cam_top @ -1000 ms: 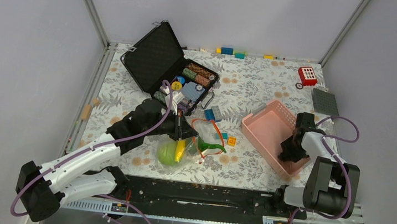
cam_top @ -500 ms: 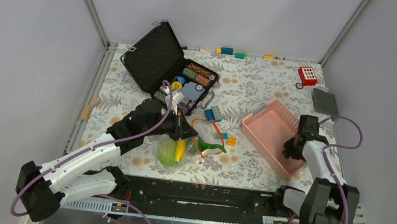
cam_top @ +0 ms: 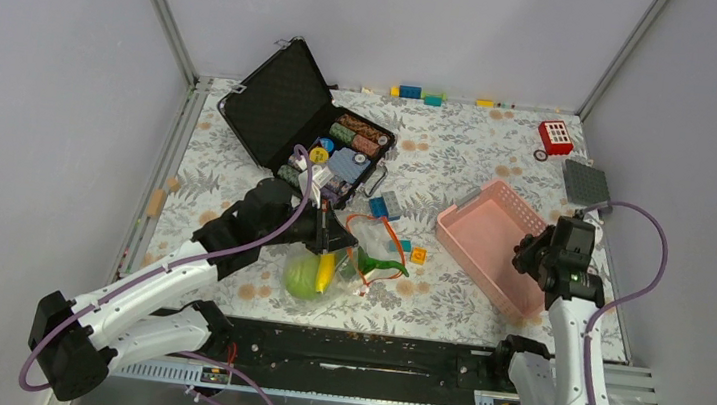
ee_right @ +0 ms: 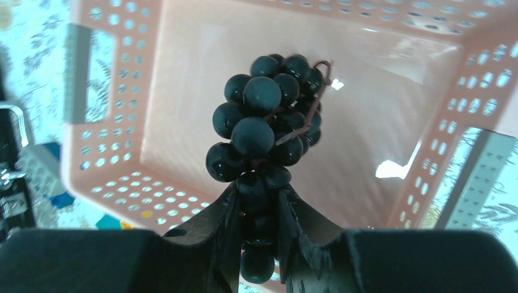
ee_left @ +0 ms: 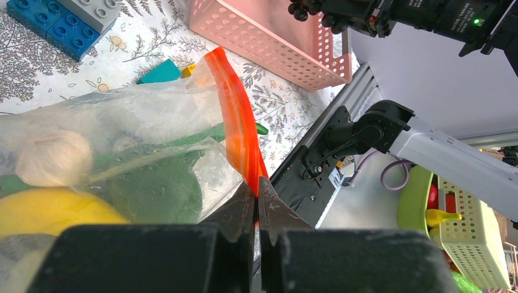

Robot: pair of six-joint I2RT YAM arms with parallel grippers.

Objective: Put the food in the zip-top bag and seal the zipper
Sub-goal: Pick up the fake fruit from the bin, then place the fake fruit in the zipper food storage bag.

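The clear zip-top bag lies at the table's front middle with a light-green cabbage and a yellow piece inside. A green pod sticks out by its mouth. My left gripper is shut on the orange-red zipper. Through the plastic I see a white mushroom-like piece and a dark green piece. My right gripper is shut on a bunch of dark grapes, held over the pink basket.
An open black case with poker chips stands behind the bag. Coloured bricks lie between the bag and the pink basket. A red toy and a grey baseplate sit at the back right.
My right gripper has closed on the grapes and lifted out of the basket, staying above it. The left gripper and the bag have not moved.
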